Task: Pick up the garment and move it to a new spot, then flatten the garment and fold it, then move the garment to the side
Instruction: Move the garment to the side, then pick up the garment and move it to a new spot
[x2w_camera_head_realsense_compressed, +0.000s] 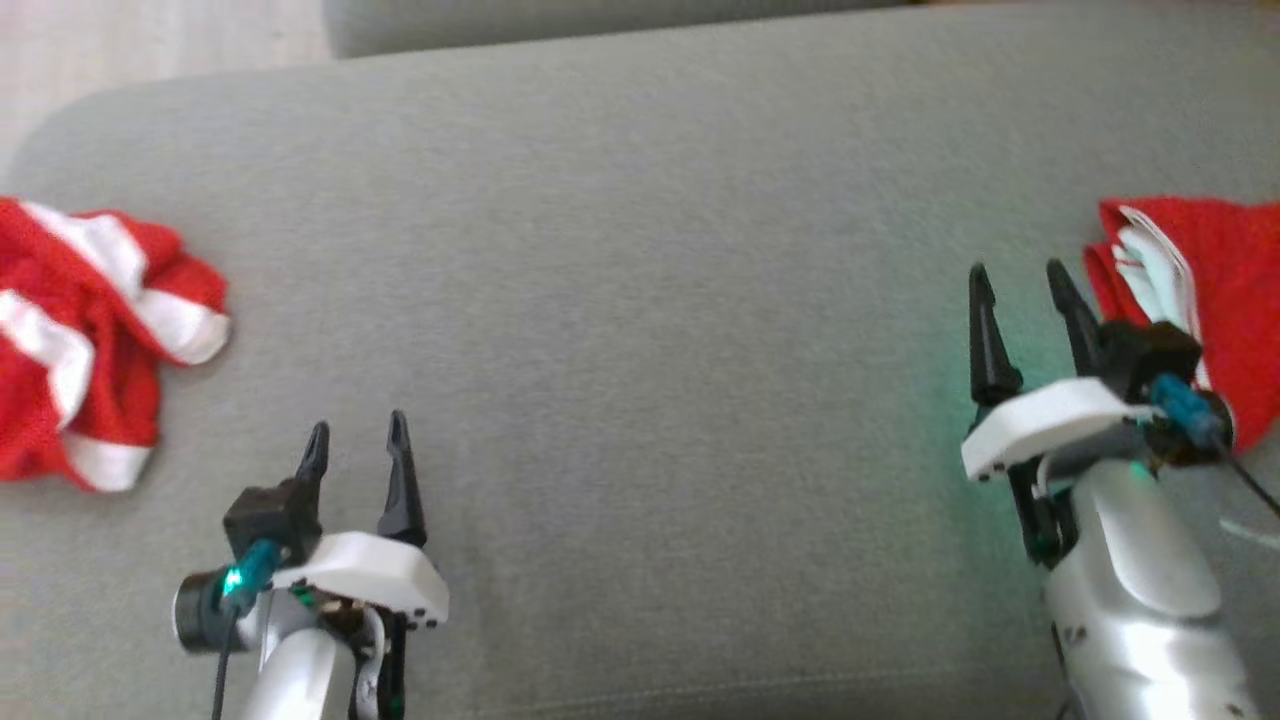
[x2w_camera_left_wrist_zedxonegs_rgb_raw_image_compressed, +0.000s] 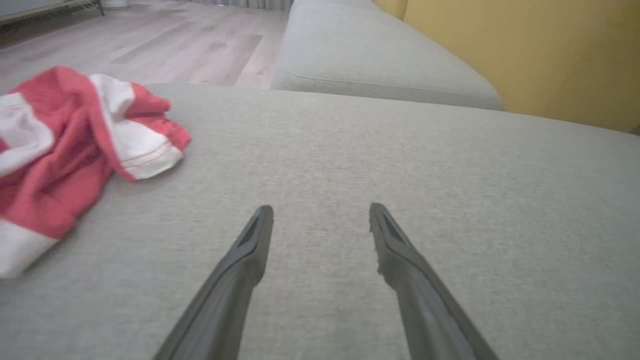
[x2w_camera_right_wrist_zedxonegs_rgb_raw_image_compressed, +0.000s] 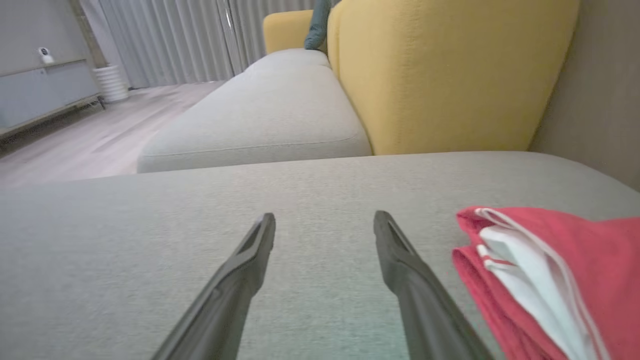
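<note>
Dark tapered fingers of the right end effector (x2w_camera_head_realsense_compressed: 1020, 272) stand spread and released, gripping nothing, tips just above the grey sofa cushion (x2w_camera_head_realsense_compressed: 640, 250). Its outer finger sits just beside the folded garment (x2w_camera_right_wrist_zedxonegs_rgb_raw_image_compressed: 575, 260), a red-and-white stack at the cushion's right side whose layered edge faces the finger. The main risk probably lies here. If the arm swings toward that edge, or the wrist housing and its cable drag across the cloth, the top layers could catch and the fold could open.

Out at the other side, the left end effector (x2w_camera_head_realsense_compressed: 358, 425) is likewise parted and empty, hovering over bare fabric. The crumpled garment (x2w_camera_left_wrist_zedxonegs_rgb_raw_image_compressed: 65, 155), bunched in red and white, lies well apart from it, near the cushion's left edge with the floor beyond. If that is the next piece, a shallow pinch on one loose fold may lift only a single layer. The rest could then trail, twist, or slide off the rounded edge.
</note>
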